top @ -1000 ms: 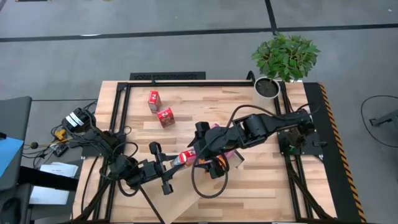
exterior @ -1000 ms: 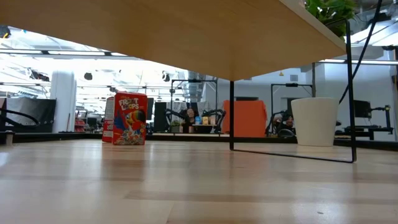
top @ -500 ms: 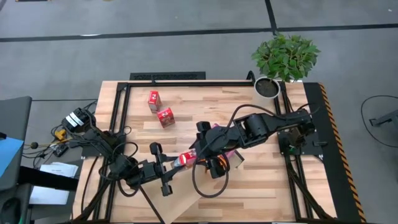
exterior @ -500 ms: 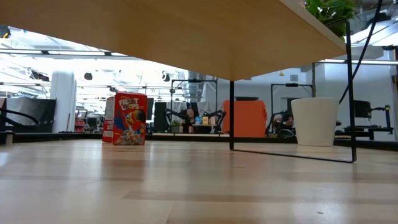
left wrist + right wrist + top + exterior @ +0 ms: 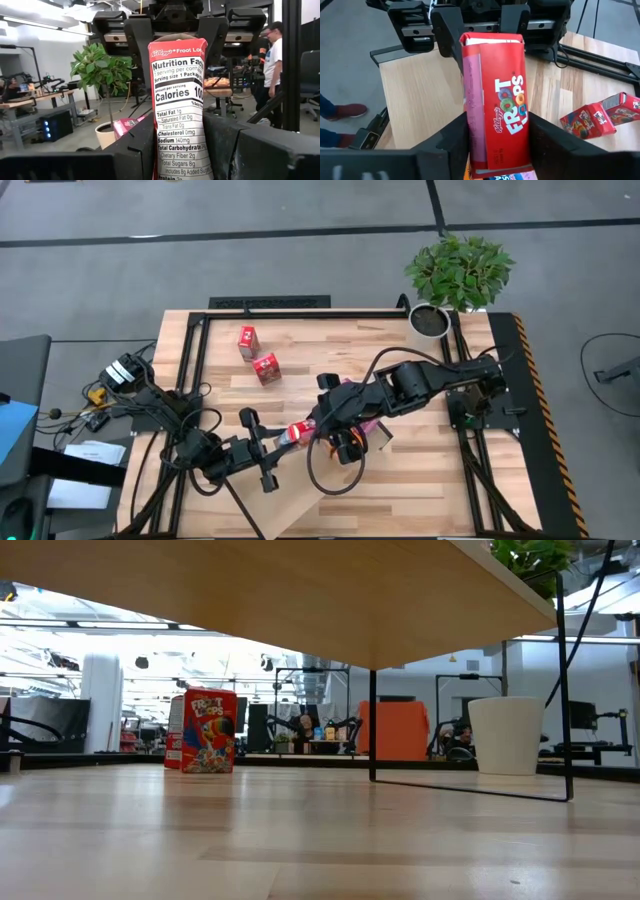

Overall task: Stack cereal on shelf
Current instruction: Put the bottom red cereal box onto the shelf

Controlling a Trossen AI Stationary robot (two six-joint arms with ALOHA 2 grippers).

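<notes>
Your robot is two dark, near-black arms built from chunky jointed segments. On the left arm (image 5: 215,457) you can see a tangle of black cables running back to its base, where a white-labelled block and a small orange connector sit. The right arm (image 5: 420,385) has rounded joint housings and a thin black cable looping out beneath the wrist. Up close, the left gripper (image 5: 180,150) shows matte black, angular fingers (image 5: 135,150) on a silver-grey rail. The right gripper (image 5: 495,145) has the same blocky black fingers (image 5: 552,142).
</notes>
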